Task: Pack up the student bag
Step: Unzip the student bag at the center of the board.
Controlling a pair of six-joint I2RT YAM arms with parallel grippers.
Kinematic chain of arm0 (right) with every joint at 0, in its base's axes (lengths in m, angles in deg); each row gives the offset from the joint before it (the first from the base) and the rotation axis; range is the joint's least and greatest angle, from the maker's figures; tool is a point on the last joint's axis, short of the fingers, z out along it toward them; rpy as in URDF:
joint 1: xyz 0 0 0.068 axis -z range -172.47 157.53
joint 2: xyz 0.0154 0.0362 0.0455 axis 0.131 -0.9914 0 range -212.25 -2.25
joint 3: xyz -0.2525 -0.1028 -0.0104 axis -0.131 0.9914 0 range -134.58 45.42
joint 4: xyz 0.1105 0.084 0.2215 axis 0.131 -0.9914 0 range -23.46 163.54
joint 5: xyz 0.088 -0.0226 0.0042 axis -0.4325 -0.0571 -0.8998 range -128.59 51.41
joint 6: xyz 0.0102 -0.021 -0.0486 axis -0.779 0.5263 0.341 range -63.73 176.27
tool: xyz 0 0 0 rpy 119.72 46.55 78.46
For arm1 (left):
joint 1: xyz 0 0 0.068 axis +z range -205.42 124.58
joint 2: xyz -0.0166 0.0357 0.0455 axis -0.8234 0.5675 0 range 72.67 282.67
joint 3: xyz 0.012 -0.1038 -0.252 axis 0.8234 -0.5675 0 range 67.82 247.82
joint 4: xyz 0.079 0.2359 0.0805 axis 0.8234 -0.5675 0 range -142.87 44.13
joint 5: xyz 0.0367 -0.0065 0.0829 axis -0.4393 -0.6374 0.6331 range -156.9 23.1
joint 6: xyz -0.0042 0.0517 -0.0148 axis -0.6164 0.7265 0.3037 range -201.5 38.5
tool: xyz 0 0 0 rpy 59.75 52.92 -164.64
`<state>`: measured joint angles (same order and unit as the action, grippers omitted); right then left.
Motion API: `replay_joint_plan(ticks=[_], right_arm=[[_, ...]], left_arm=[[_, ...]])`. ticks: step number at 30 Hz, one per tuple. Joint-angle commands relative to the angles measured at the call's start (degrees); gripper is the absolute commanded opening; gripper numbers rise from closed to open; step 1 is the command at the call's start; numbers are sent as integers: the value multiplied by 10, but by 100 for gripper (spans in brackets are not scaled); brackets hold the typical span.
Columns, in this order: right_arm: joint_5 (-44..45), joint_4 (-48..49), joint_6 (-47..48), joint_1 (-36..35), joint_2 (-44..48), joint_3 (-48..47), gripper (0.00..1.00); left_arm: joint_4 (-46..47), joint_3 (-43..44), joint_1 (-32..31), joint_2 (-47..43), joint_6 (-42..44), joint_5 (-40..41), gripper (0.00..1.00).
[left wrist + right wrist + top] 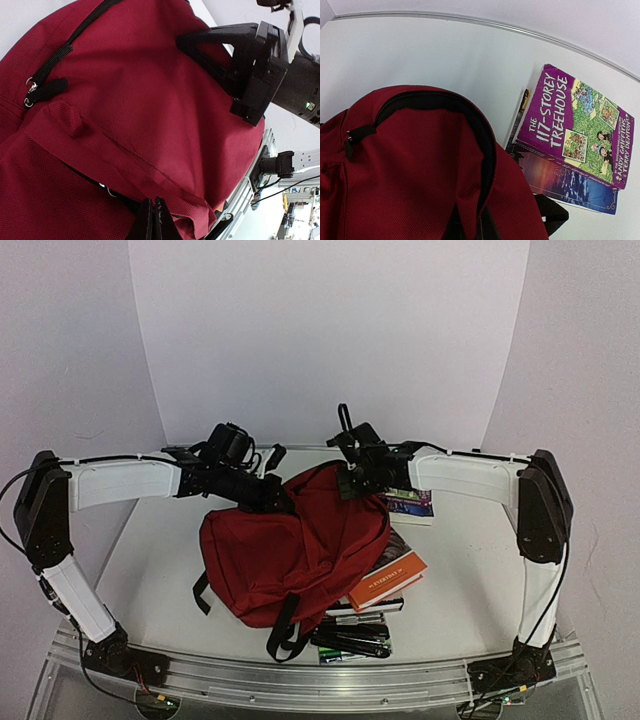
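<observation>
**Both grippers on the bag, books still outside**

Nearest the arm bases, dark markers (352,640) and an orange book (387,580) lie out, part-hidden under the slumped student bag (275,550) at mid-table. At its far edge, the left gripper (153,202) pinches red fabric with its fingers pressed together. The right gripper (187,42) is clamped on the black zipper band. Far right, The 117-Storey Treehouse (575,130) sits unpacked. I can't tell whether the bag is open.

Bag (270,555) on table (470,560); book stack (388,582) at right.
</observation>
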<state>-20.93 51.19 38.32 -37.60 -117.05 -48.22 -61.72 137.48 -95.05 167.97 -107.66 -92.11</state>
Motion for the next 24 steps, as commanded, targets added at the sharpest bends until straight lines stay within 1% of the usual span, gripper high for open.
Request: replay_joint_plan(ticks=[1, 12, 14, 21, 24], right_arm=[[41, 1, -29, 11, -8, -27, 0], [43, 1, -37, 14, -12, -32, 0], [43, 1, -39, 15, -13, -32, 0], [28, 1, -36, 16, -11, -31, 0], [9, -2, -33, 16, -1, -31, 1]], left_arm=[[-21, 24, -32, -29, 24, 21, 0], [-46, 37, -93, -30, 35, 45, 0], [-37, 33, -101, -39, 32, 40, 0], [-12, 15, -123, -39, 7, -19, 0], [-10, -7, -123, -52, -4, -6, 0]])
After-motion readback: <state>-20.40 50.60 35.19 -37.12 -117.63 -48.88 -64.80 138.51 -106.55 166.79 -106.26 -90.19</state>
